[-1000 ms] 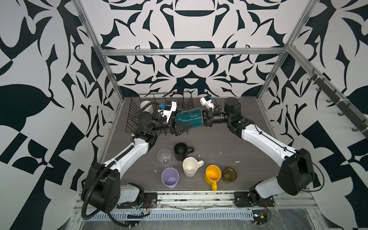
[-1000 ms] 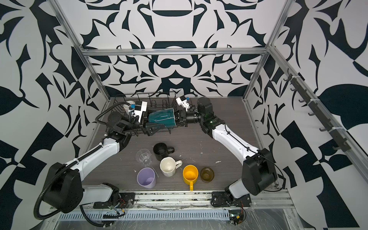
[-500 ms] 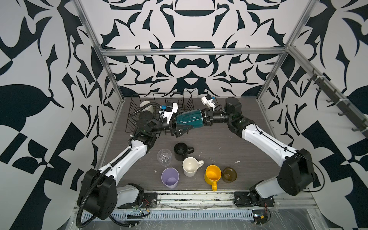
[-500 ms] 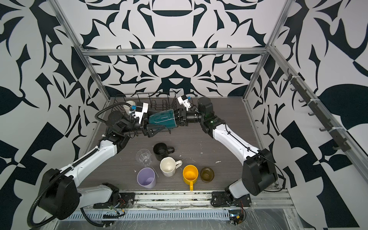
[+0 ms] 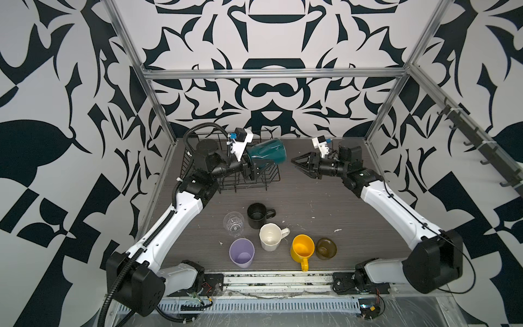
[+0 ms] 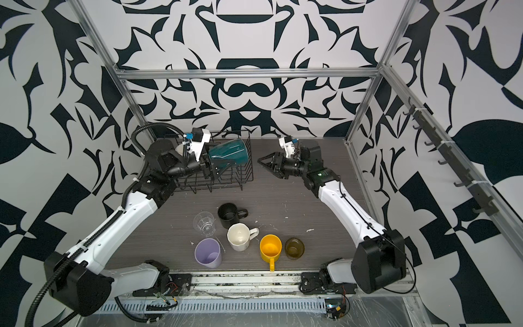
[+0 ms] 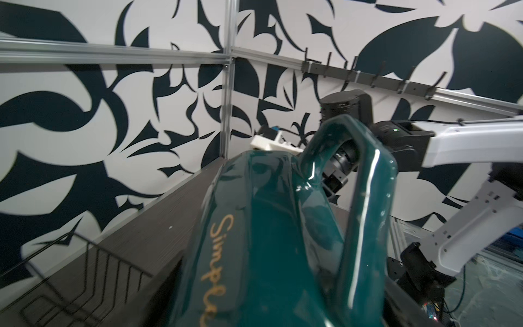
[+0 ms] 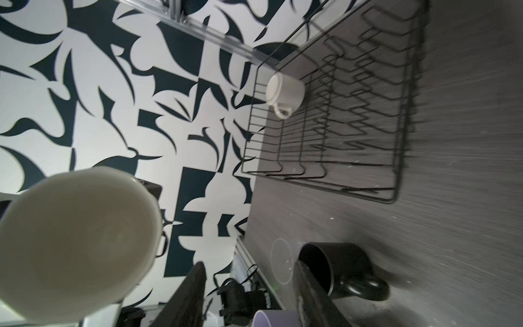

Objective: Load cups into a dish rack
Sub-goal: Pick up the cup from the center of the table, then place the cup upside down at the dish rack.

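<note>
A teal mug (image 5: 266, 153) (image 6: 229, 153) hangs tilted on its side above the black wire dish rack (image 5: 256, 184) (image 6: 246, 177), with my left gripper (image 5: 252, 170) (image 6: 215, 167) shut on its left end. The left wrist view is filled by the mug (image 7: 268, 226) and its handle (image 7: 365, 198). My right gripper (image 5: 295, 162) (image 6: 261, 162) stands open and apart, to the right of the mug. Its fingers (image 8: 189, 294) hold nothing, and the mug's pale round end (image 8: 76, 240) faces it. A white mug (image 8: 284, 90) sits in the rack's far corner.
On the table in front stand a black mug (image 5: 257, 216), a clear glass (image 5: 233, 225), a cream mug (image 5: 270, 240), a lilac tumbler (image 5: 241, 252), a yellow mug (image 5: 302, 249) and an olive-brown glass (image 5: 326, 248). Patterned walls enclose three sides.
My right gripper has opened, let go of the teal mug and drawn back to the right. My left gripper has kept hold and lifted the mug over the rack.
</note>
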